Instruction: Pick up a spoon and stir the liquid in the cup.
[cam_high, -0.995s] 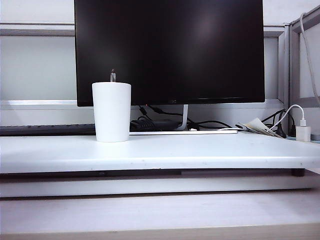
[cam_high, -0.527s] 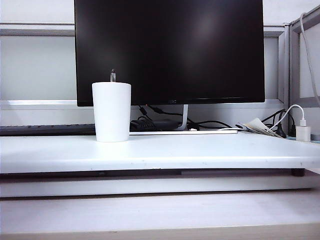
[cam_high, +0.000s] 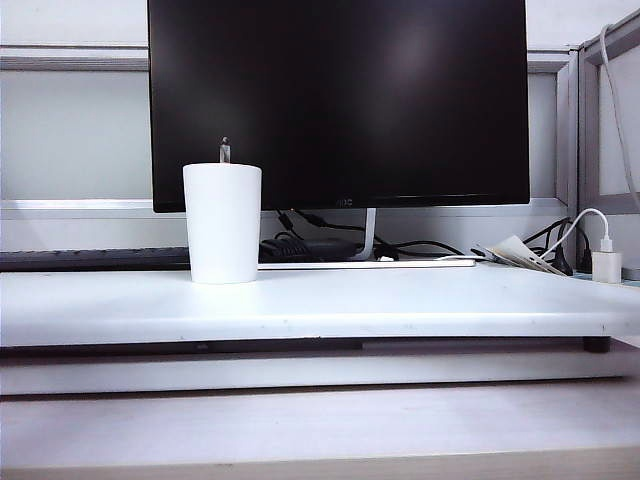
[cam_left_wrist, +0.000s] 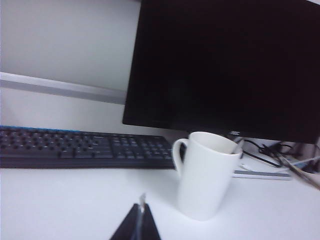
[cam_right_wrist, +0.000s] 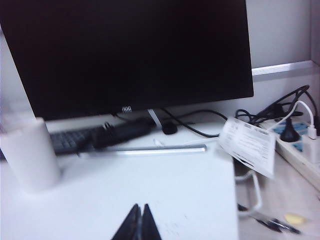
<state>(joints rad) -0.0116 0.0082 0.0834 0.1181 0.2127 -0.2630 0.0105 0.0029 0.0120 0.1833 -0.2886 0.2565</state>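
The spoon (cam_high: 225, 151) stands inside the cup (cam_high: 222, 222). In the exterior view only the tip of its thin grey handle shows above the rim, near the middle of the rim as seen from there. In the left wrist view a thin dark line (cam_left_wrist: 235, 148) leans against the rim; this is probably the same handle. Its bowl and any liquid are hidden by the opaque white wall. This placement leaves the handle as the only part free to grasp, and it calls for an approach from above.

The cup (cam_left_wrist: 205, 175) stands upright on the white desk (cam_high: 400, 300), toward the left of the exterior view. The left wrist view shows a handle on its side, turned toward the keyboard (cam_left_wrist: 85, 149). A large dark monitor (cam_high: 340, 100) stands just behind it, and cables (cam_high: 400, 246) and a power strip (cam_right_wrist: 300, 145) lie well apart on the right.

The left end effector (cam_left_wrist: 138, 225) is clenched, with the 2 fingertips meeting and nothing between them. It sits above the desk, near the cup and aimed beside it. The right end effector (cam_right_wrist: 139, 224) is also clenched and empty, with the cup (cam_right_wrist: 31, 155) well apart from it. Neither arm appears in the exterior view. The grasp has not yet begun. The cup stands on the left arm's side, so that arm is the likely one to take the spoon.
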